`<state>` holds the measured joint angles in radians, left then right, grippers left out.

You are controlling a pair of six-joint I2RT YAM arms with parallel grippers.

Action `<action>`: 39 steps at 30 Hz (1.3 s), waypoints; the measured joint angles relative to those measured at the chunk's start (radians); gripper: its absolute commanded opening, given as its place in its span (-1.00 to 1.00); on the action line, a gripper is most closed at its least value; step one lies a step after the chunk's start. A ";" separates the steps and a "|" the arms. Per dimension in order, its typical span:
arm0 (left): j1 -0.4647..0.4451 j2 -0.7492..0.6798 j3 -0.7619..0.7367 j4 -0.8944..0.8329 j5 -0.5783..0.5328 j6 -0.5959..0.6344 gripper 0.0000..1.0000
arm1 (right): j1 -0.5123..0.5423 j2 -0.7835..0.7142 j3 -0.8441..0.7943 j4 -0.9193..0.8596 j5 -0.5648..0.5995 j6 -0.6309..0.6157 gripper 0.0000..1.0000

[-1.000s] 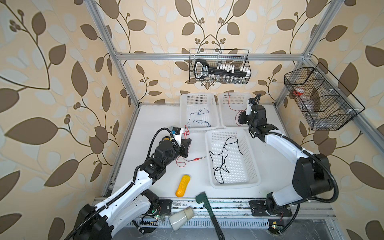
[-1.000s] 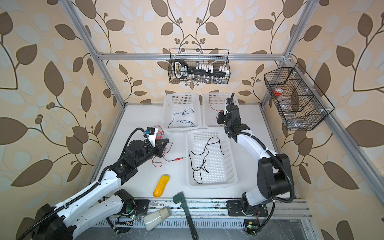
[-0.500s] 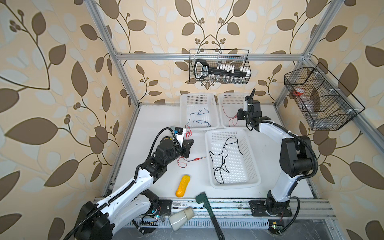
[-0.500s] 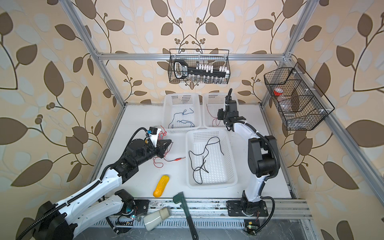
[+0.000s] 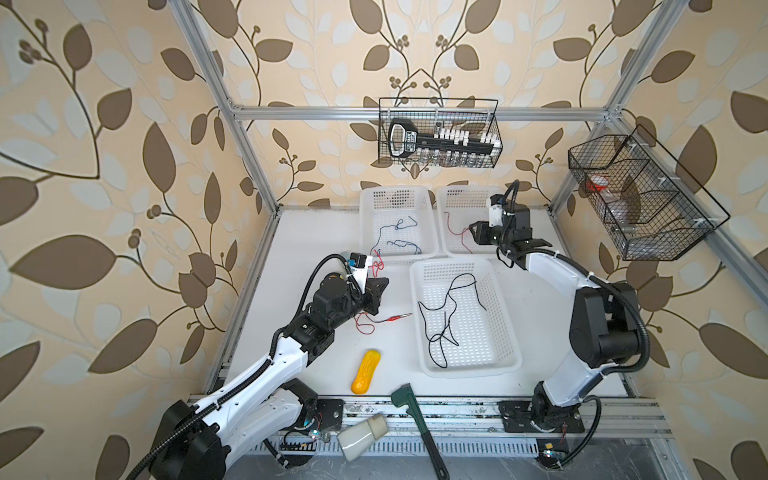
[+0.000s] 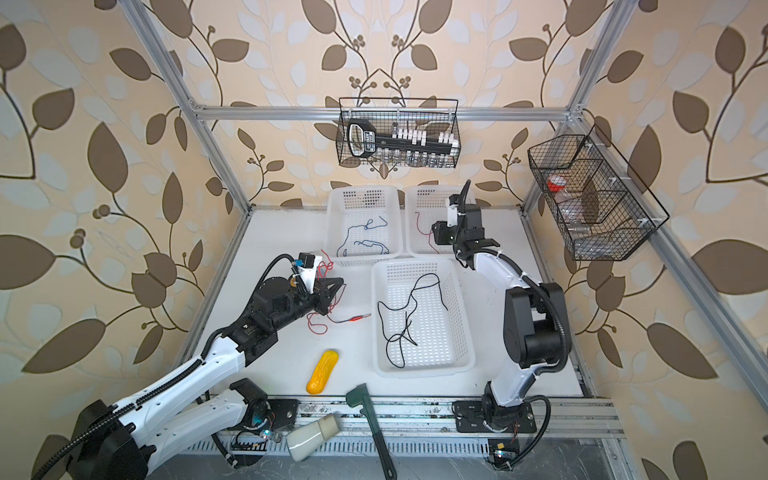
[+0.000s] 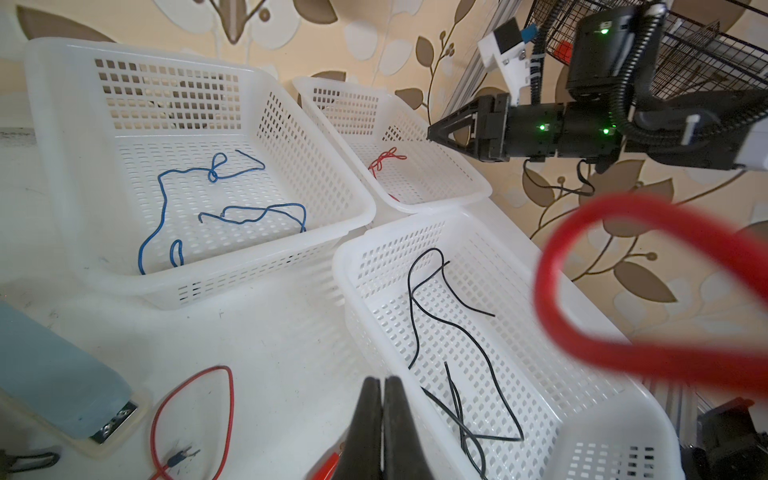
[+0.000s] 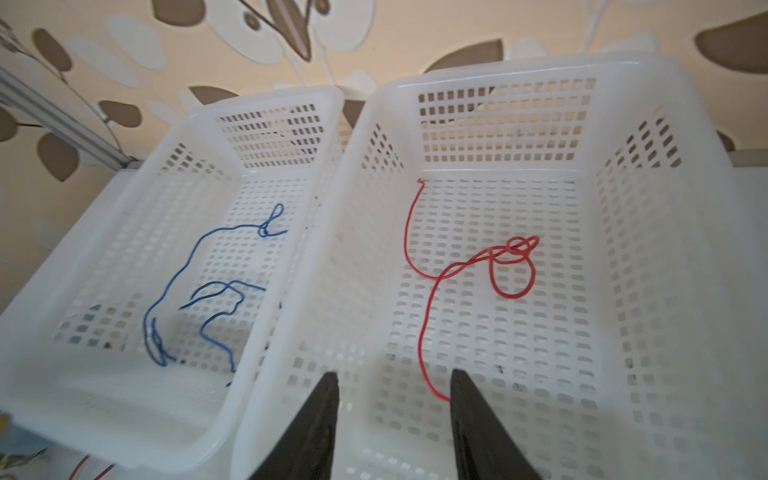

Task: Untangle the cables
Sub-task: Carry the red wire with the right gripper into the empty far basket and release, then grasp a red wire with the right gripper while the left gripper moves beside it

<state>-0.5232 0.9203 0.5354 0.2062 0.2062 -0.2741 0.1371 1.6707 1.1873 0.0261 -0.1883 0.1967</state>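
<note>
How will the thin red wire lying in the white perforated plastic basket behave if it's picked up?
Probably floppy: the thin red wire lies in loose curves, so it would likely drape from a pinch. Its knotted loop may stay tangled when lifted. It looks very light, so the white basket should hardly shift.

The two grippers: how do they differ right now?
The left gripper is shut, seemingly pinching a red cable; the right gripper is open, holding nothing. The left gripper hangs over the table; the right gripper over a basket where another red cable lies. Both have black pointed fingers.
</note>
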 measured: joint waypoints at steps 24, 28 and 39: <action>0.008 0.148 0.126 0.231 0.056 -0.087 -1.00 | 0.449 -0.418 -0.303 0.154 -0.217 0.117 0.15; 0.008 0.160 0.129 0.262 0.062 -0.109 -1.00 | 0.511 -0.398 -0.303 0.185 -0.216 0.137 0.16; 0.008 0.162 0.134 0.327 0.097 -0.165 -1.00 | 0.560 -0.260 -0.291 0.282 -0.229 0.217 0.10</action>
<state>-0.5156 1.0821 0.6697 0.5335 0.3027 -0.4389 0.6968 1.4105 0.8967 0.3077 -0.4168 0.4137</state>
